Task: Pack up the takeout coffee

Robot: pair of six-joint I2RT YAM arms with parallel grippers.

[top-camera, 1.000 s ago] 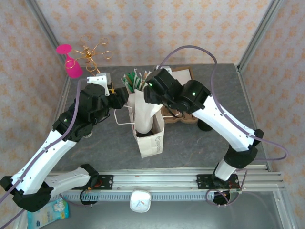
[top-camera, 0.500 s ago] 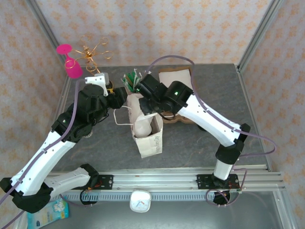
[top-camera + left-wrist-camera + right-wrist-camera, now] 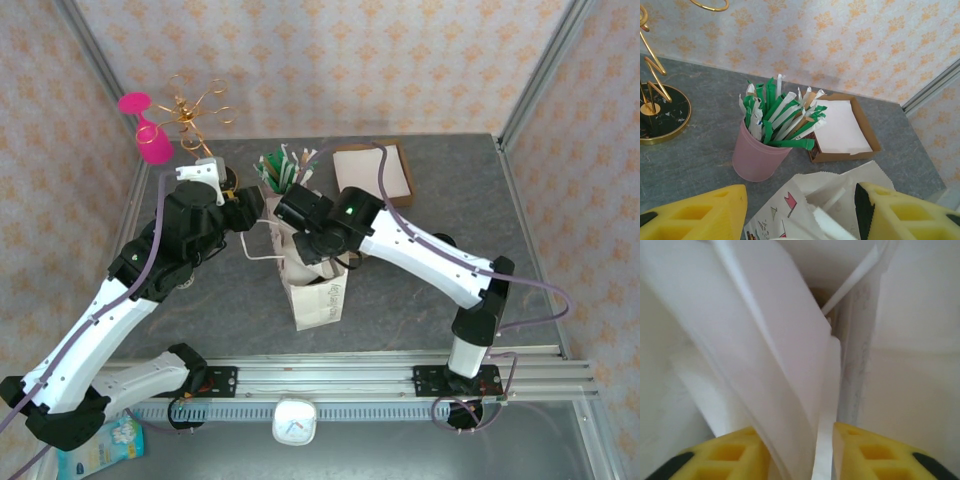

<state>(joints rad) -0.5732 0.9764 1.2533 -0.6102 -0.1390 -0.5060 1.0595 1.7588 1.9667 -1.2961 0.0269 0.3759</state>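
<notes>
Takeout coffee: whereabouts impossible to tell. Nearest, an aluminium rail along the table's front edge, a white dial below it and a blue packet at the left corner. Beyond, grey stone-look tabletop, bare to either side of the bag in front of the arms. Mid-table, an upright white paper bag, mouth open. Right gripper sunk inside it, fingers part-way apart, a separate white paper item between them, nothing clamped. Left gripper at the bag's mouth, yellow fingers spread wide, holding nothing. Further back, a pink tumbler of green-and-white sachets, and just beside it a brown tray of white napkins. Far left, a gold wire stand with a pink goblet beside it. Patterned wallpaper closing back and sides, a metal post slanting up at the far right corner.
</notes>
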